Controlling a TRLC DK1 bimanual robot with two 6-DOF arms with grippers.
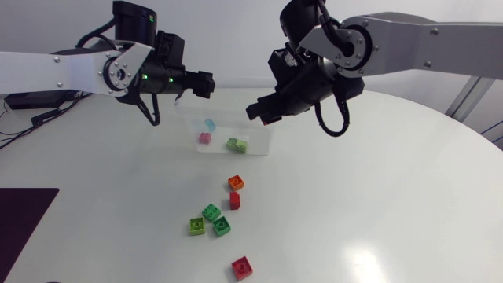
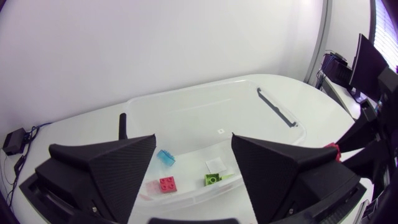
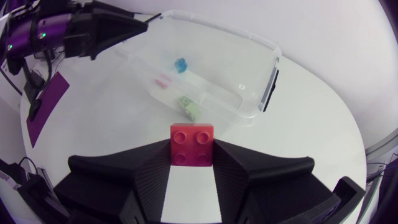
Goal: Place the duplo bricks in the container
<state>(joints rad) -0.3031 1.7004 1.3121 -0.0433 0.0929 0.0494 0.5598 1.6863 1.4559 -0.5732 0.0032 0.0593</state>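
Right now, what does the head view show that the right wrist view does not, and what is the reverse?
Only the head view shows six loose duplo bricks, red, orange and green, lying on the white table outside the clear plastic container. Only the right wrist view clearly shows the red square duplo brick held between the right gripper's fingers. Both show that container holding a blue brick, a pink brick and a light green brick, and the left gripper.

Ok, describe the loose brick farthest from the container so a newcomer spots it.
Find the clear container, then the cluster of green and red bricks in front of it. The red brick lies alone beyond that cluster, the only loose one set apart from the rest.
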